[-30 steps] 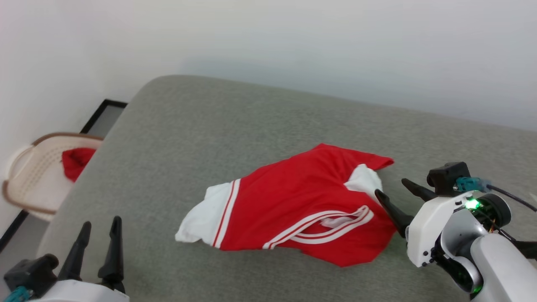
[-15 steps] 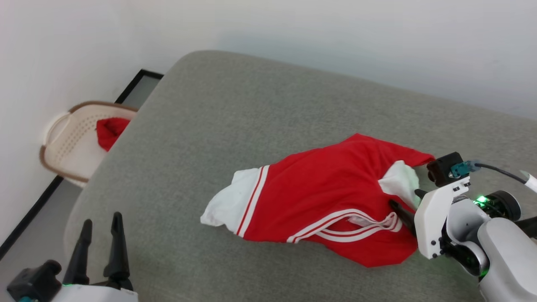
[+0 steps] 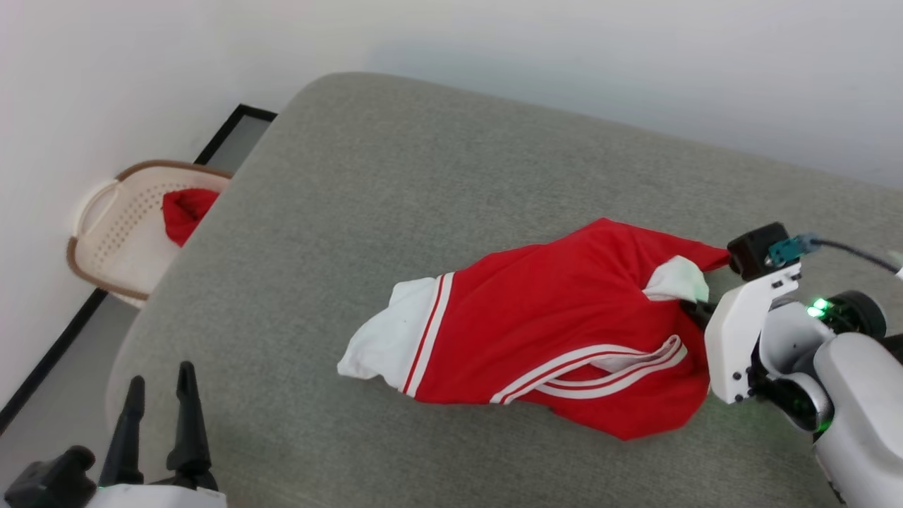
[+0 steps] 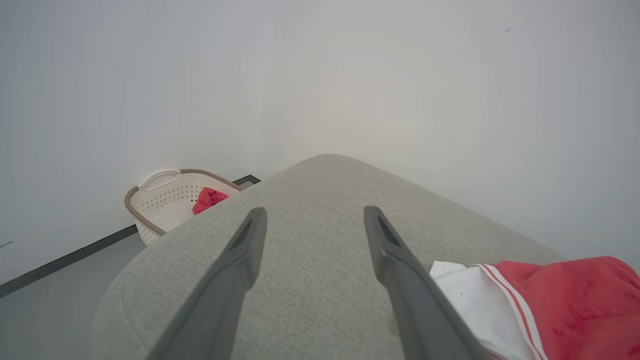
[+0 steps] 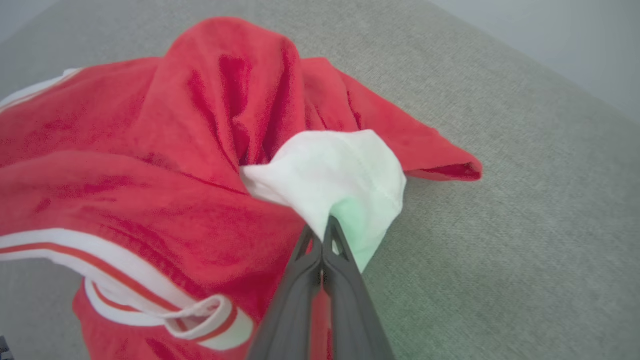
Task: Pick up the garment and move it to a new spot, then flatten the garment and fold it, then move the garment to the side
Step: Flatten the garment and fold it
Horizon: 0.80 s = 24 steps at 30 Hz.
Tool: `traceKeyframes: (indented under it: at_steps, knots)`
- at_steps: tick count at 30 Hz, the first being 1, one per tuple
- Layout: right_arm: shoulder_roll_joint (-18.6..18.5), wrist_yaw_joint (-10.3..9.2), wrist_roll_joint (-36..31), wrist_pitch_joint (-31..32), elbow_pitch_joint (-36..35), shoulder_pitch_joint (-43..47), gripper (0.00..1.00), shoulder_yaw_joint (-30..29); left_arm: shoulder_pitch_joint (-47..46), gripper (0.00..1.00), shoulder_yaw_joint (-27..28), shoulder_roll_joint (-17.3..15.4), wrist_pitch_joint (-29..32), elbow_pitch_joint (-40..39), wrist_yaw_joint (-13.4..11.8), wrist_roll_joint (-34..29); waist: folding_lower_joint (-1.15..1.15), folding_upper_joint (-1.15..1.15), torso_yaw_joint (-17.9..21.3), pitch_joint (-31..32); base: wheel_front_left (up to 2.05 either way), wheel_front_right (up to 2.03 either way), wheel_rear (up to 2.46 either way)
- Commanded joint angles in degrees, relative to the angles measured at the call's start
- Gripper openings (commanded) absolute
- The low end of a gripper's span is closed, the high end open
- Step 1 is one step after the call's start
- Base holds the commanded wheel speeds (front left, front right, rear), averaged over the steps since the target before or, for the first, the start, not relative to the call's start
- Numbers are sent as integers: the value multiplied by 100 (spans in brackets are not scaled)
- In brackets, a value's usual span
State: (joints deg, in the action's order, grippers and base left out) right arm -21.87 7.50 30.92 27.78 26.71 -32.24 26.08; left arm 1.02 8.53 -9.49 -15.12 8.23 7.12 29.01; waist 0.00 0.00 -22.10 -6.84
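Currently the right hand (image 5: 324, 227) is pinching the garment (image 3: 543, 331), its fingers pressed together on a white fold at the garment's right end. The garment is lying crumpled on the grey padded surface (image 3: 395, 176), right of centre in the head view, with its white panel and stripe trim trailing left. The left hand (image 4: 315, 211) is hovering over the near left corner with fingers spread wide, holding nothing, apart from the garment. A cream perforated basket (image 3: 120, 233) is sitting on the floor beside the left edge, holding a small red cloth (image 3: 185, 212).
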Motion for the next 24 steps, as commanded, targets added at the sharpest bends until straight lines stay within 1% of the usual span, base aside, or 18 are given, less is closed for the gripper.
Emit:
traceKeyframes:
  at_steps: [1,4,8,12,16,20,24]
  knots:
    - [-42,-2,52,22,-60,-71,0,-41,34,100,36,3,1,-14,34,-35,0,0,86,37,0,0,0]
    - [-133,-2,128,51,-201,-109,0,-105,61,100,98,12,1,-45,46,-65,0,0,218,93,0,0,0]
    - [-286,-2,218,97,-374,34,0,-392,130,100,147,6,1,-79,39,-86,0,0,396,169,0,0,0]
    - [-445,-2,203,53,-446,315,0,-881,193,100,149,-40,1,-114,40,-76,0,0,574,244,0,0,0]
    - [-528,-3,91,-87,-427,778,0,-1528,286,100,153,-72,0,-137,39,-45,0,0,741,315,0,0,0]
    - [-407,-3,-49,-171,-299,1344,0,-2214,346,100,125,-108,0,-154,39,-28,0,0,876,376,0,0,0]
    - [-176,-3,-232,-267,-156,1902,0,-2818,404,100,92,-152,0,-146,39,6,0,0,984,422,0,0,0]
